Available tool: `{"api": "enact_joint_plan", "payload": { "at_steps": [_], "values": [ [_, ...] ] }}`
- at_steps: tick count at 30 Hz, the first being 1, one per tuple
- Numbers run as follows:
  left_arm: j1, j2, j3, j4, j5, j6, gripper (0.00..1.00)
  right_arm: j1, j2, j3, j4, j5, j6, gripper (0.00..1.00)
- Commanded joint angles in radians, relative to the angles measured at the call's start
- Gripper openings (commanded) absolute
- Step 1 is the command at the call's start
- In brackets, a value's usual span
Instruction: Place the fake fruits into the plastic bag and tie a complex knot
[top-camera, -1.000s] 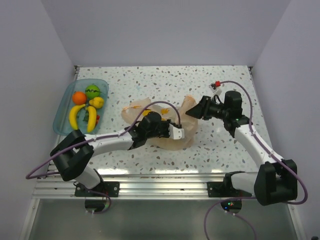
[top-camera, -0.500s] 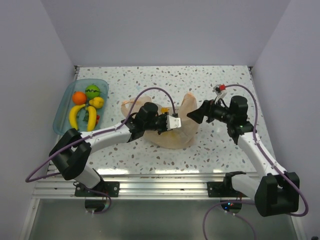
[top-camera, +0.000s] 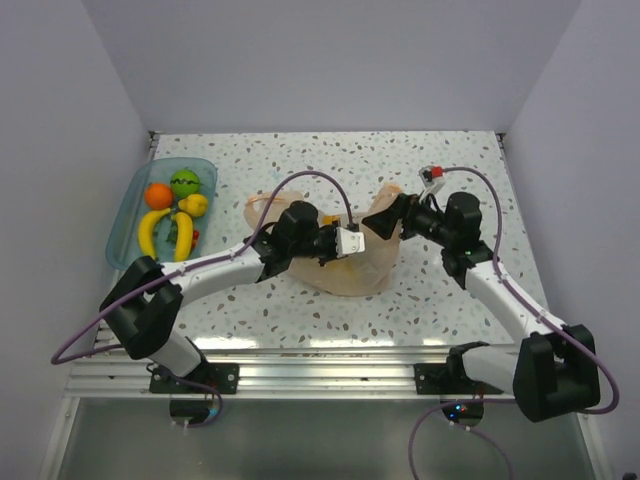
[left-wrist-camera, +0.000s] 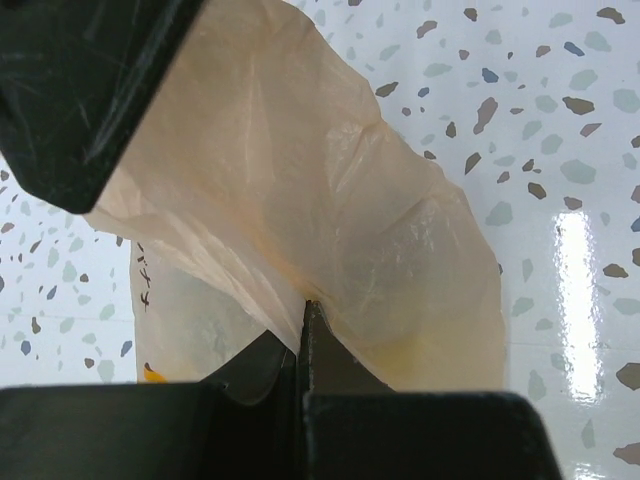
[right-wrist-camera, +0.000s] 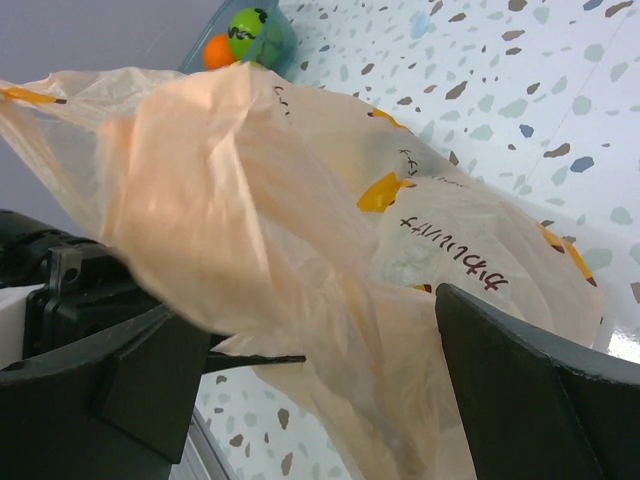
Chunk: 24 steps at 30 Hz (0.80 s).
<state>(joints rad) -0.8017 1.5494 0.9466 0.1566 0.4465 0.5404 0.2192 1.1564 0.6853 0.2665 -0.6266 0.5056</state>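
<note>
The left pincer (left-wrist-camera: 303, 322) is closed tight, its two jaws meeting in a thin line with a fold of the plastic bag (left-wrist-camera: 330, 200) nipped between them. From that pinch the peach-orange film rises in a wrinkled, tent-like sheet. In the top view this pincer (top-camera: 352, 243) sits over the middle of the bag (top-camera: 340, 275), which lies crumpled on the speckled tabletop (top-camera: 300, 160), roughly at its centre.

The right pincer (right-wrist-camera: 320, 330) is spread wide. Its dark fingers (right-wrist-camera: 520, 400) stand well apart, and a loose swell of the bag (right-wrist-camera: 250, 180) billows up between them, not clamped. Orange patches and dark lettering show on the film behind that fold. From above, the right pincer (top-camera: 385, 218) is at the bag's far-right corner, close to the left one, with both arms angled inward toward each other.

The fake fruits are well apart from the bag, in a clear blue tray (top-camera: 125, 215) at the left edge of the tabletop — an orange (top-camera: 157, 195), a green ball (top-camera: 184, 181), a small yellow piece (top-camera: 194, 205) and two bananas (top-camera: 150, 232). The right wrist view catches the orange (right-wrist-camera: 215, 50) and green ball (right-wrist-camera: 245, 25) in the distance beyond the bag.
</note>
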Motion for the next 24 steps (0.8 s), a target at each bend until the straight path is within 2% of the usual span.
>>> {"api": "enact_joint_plan", "payload": {
  "at_steps": [1,3,7,8,10,11,12,14,15,17,19,20,21,24],
  "values": [
    [-0.016,0.012,0.050,0.049,0.015,-0.025,0.00,0.020,0.017,-0.023,0.099,0.074,0.073,0.93],
    [-0.027,0.021,0.055,0.057,0.005,-0.031,0.00,0.038,0.035,-0.021,0.114,0.085,0.094,0.91],
    [-0.045,0.035,0.063,0.066,0.000,-0.037,0.00,0.057,0.074,-0.007,0.112,0.152,0.097,0.79],
    [-0.050,0.038,0.061,0.067,-0.008,-0.037,0.00,0.060,0.084,0.002,0.111,0.160,0.099,0.66],
    [-0.056,0.041,0.063,0.083,-0.015,-0.049,0.00,0.062,0.104,0.010,0.109,0.176,0.108,0.54],
    [-0.056,0.044,0.066,0.083,-0.028,-0.054,0.00,0.062,0.111,0.019,0.118,0.173,0.111,0.37],
    [-0.056,0.041,0.069,0.080,-0.031,-0.069,0.00,0.065,0.115,0.026,0.119,0.171,0.103,0.28],
    [-0.056,0.022,0.083,0.049,-0.037,-0.089,0.06,0.065,0.118,0.054,0.103,0.169,0.082,0.04],
    [-0.047,0.006,0.089,0.006,-0.031,-0.123,0.12,0.065,0.118,0.068,0.087,0.172,0.038,0.00],
    [-0.028,-0.072,0.090,-0.032,0.032,-0.164,0.21,0.065,0.114,0.095,0.048,0.168,-0.007,0.00],
    [-0.008,-0.171,0.106,-0.123,0.070,-0.198,0.38,0.063,0.109,0.103,0.036,0.150,-0.062,0.00],
    [0.008,-0.204,0.116,-0.153,0.118,-0.209,0.51,0.065,0.108,0.106,0.024,0.140,-0.094,0.00],
    [0.015,-0.237,0.130,-0.242,0.145,-0.226,0.57,0.063,0.108,0.106,0.019,0.119,-0.105,0.00],
    [0.073,-0.354,0.193,-0.371,0.199,-0.261,0.72,0.065,0.108,0.105,-0.010,0.108,-0.134,0.00]
  ]
}}
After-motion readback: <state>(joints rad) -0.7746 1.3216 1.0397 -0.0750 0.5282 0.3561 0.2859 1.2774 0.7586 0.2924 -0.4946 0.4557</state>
